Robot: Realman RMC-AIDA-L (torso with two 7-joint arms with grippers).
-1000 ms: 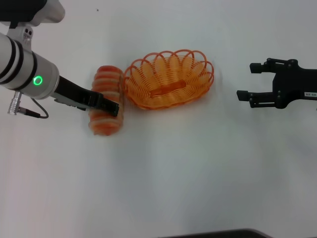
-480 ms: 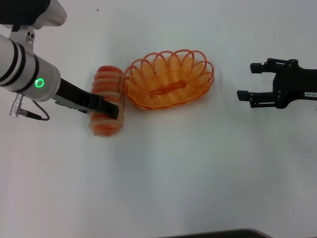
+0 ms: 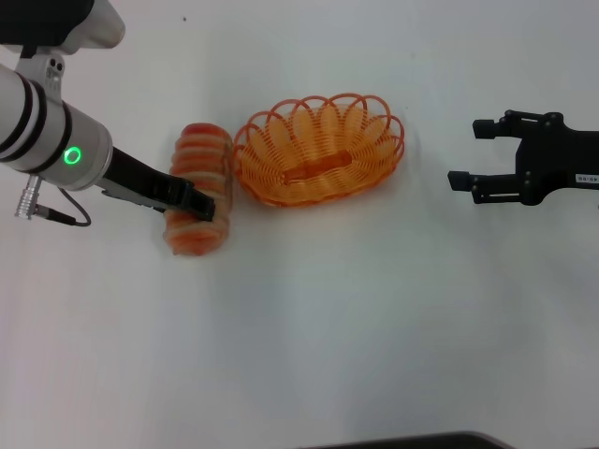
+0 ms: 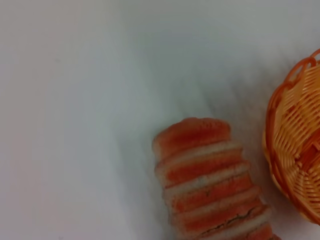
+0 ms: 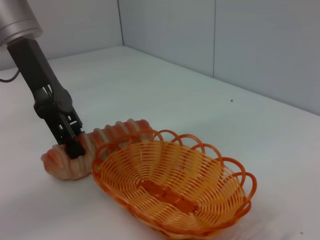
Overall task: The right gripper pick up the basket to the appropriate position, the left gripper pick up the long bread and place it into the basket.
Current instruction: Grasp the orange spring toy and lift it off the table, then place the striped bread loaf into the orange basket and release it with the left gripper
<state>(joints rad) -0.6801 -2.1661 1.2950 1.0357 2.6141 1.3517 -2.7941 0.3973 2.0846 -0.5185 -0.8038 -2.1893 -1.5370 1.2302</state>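
Observation:
The long bread (image 3: 202, 154), striped orange-red and cream, lies on the white table just left of the orange wire basket (image 3: 281, 192), almost touching its rim. My left gripper (image 3: 204, 206), on the arm with the green ring, sits over the bread's near half with its fingers starting to close around it. The right wrist view shows this claw (image 5: 74, 142) closing on the bread (image 5: 107, 134) beside the basket (image 5: 130, 175). The left wrist view shows the bread's far end (image 4: 210, 185) and the basket's edge (image 4: 300, 165). My right gripper (image 3: 465, 153) is open and empty, well to the right of the basket.
The white table (image 3: 309, 327) stretches around the objects. A grey wall (image 5: 250, 45) rises beyond the table's far edge. A dark edge (image 3: 412, 441) shows at the bottom of the head view.
My left gripper's tip has drawn back slightly to the left across the bread, and the bread's near end has shifted a little with it. The right arm and the basket have not moved.

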